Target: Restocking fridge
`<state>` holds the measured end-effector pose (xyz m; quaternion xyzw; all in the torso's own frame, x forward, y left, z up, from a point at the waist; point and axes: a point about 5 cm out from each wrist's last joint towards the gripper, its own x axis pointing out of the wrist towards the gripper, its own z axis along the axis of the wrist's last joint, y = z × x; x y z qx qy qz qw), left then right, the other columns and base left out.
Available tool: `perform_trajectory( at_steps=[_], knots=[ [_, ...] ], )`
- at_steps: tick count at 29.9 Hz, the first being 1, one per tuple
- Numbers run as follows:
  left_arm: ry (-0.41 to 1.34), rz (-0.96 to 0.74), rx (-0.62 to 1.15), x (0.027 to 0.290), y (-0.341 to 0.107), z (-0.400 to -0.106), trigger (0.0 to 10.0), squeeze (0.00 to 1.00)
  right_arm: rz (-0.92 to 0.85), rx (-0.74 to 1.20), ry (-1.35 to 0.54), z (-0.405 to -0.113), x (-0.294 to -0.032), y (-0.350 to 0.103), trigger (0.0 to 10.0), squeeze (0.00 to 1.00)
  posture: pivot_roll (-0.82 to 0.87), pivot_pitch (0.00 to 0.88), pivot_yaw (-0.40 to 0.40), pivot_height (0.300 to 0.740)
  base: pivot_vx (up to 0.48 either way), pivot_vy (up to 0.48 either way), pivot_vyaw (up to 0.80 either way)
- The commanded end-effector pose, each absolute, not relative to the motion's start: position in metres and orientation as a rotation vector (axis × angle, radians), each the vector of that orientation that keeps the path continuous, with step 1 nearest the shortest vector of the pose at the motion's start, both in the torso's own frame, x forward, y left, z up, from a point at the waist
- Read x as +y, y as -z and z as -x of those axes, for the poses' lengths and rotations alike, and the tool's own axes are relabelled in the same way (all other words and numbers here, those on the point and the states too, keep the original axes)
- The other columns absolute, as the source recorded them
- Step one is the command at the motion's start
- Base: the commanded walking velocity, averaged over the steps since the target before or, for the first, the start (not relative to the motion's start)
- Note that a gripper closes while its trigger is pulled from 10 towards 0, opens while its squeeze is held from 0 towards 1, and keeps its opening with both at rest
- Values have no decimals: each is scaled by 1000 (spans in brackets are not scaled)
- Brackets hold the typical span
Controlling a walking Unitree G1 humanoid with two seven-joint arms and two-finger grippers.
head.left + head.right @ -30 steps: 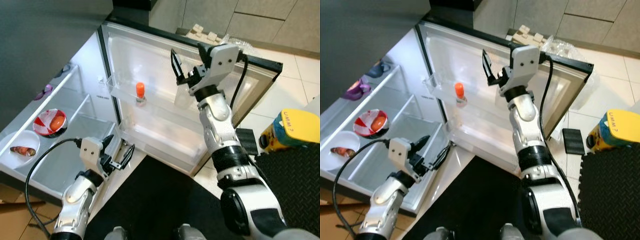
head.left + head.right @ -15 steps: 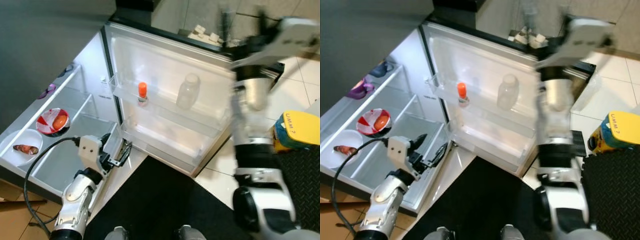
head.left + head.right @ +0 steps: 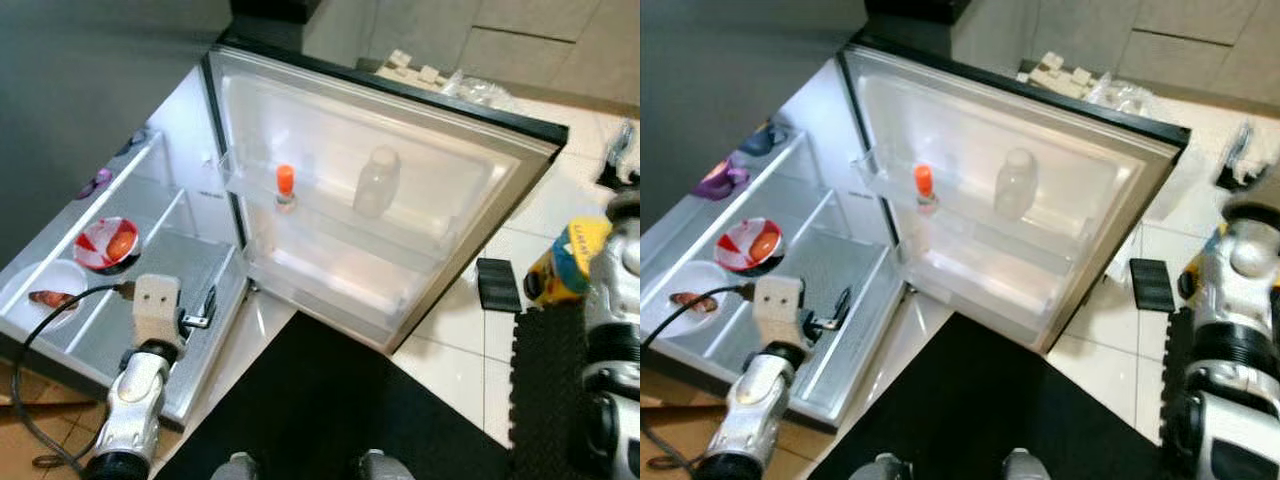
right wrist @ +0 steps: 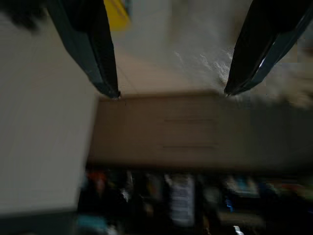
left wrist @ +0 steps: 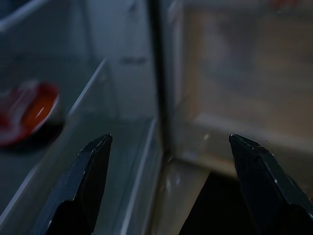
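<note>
Clear bottle [image 3: 376,181] and orange-capped bottle [image 3: 285,187] standing on fridge door shelf [image 3: 330,212]. Left gripper [image 5: 168,188] and right gripper [image 4: 168,93] both spread wide, empty. More stock likely pending.

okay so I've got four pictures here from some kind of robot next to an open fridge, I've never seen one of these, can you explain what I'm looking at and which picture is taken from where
This is a humanoid robot with two silver arms, each ending in a gripper of two long black fingers. The two wide pictures come from a stereo camera on its head, looking down at an open fridge. The door's shelf holds a clear bottle and a small orange-capped bottle. Inside the fridge sit a red bowl and a white dish with food.

The other two pictures come from cameras on the wrists, looking along each gripper's fingers. The left gripper is open, low by the fridge's bottom drawer. The right gripper is open too, off to the robot's right, its picture blurred. Neither holds anything.
</note>
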<state>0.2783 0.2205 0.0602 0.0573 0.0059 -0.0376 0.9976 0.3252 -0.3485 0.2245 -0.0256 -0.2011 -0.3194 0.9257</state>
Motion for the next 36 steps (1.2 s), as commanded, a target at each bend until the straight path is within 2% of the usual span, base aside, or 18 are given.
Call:
perform_trajectory(
  at_steps=[1, 6, 9, 11, 12, 13, 14, 15, 17, 18, 25, 26, 28, 29, 33, 34, 36],
  knots=[
    [70, -142, 70, 227, -47, -270, 10000, 0, 12, -317, 669, -319, -358, -197, 10000, 0, -130, 165, 16, 725, 0, 0, 0],
    [113, -124, 105, 220, -36, -263, 10000, 0, -63, -220, 578, -319, -352, -168, 10000, 0, -138, 169, 30, 725, 0, 0, 0],
    [202, -74, 101, 207, -34, -261, 10000, 0, -34, -169, 482, -327, -341, -161, 10000, 0, -141, 176, 39, 725, 0, 0, 0],
    [276, -56, 84, 196, -36, -262, 10000, 0, -77, -167, 414, -332, -337, -162, 10000, 0, -135, 179, 37, 725, 0, 0, 0],
    [300, -54, 75, 192, -37, -263, 10000, 0, -106, -178, 392, -334, -338, -164, 9451, 0, -133, 179, 36, 725, 0, 0, 0],
    [319, -49, 63, 189, -39, -264, 10000, 0, -126, -198, 386, -335, -339, -168, 8392, 0, -131, 179, 34, 725, 0, 0, 0],
    [327, -47, 56, 187, -40, -265, 10000, 0, -136, -213, 386, -335, -341, -170, 8392, 0, -131, 179, 34, 725, 0, 0, 0],
    [335, -46, 46, 185, -42, -266, 10000, 0, -149, -215, 413, -335, -344, -173, 1686, 0, -126, 181, 31, 725, 0, 0, 0],
    [340, -46, 41, 184, -43, -267, 10000, 0, -157, -214, 432, -335, -346, -174, 1686, 0, -126, 181, 31, 725, 0, 0, 0],
    [353, -46, 28, 182, -46, -268, 10000, 0, -167, -213, 429, -337, -347, -177, 0, 0, -122, 180, 29, 725, 0, 0, 0],
    [397, -54, -13, 178, -55, -272, 10000, 0, -165, -218, 317, -352, -334, -190, 0, 0, -112, 181, 26, 725, 0, 0, 0],
    [400, -55, -13, 179, -55, -272, 10000, 0, -167, -219, 281, -355, -329, -192, 588, 0, -111, 181, 26, 725, 0, 0, 0],
    [401, -54, -13, 179, -55, -272, 10000, 0, -169, -219, 257, -357, -326, -193, 588, 0, -111, 181, 26, 725, 0, 0, 0],
    [400, -55, -10, 180, -54, -271, 10000, 0, -172, -218, 225, -359, -323, -193, 1137, 0, -109, 182, 28, 725, 0, 0, 0],
    [398, -60, 6, 182, -51, -269, 10000, 0, -166, -204, 110, -364, -308, -191, 745, 0, -112, 183, 30, 725, 0, 0, 0],
    [400, -62, 11, 182, -50, -268, 10000, 0, -165, -202, 64, -366, -302, -190, 196, 0, -112, 182, 29, 725, 0, 0, 0],
    [401, -64, 15, 182, -49, -267, 10000, 0, -168, -201, 13, -367, -295, -188, 0, 0, -112, 184, 30, 725, 0, 0, 0]
  ],
)
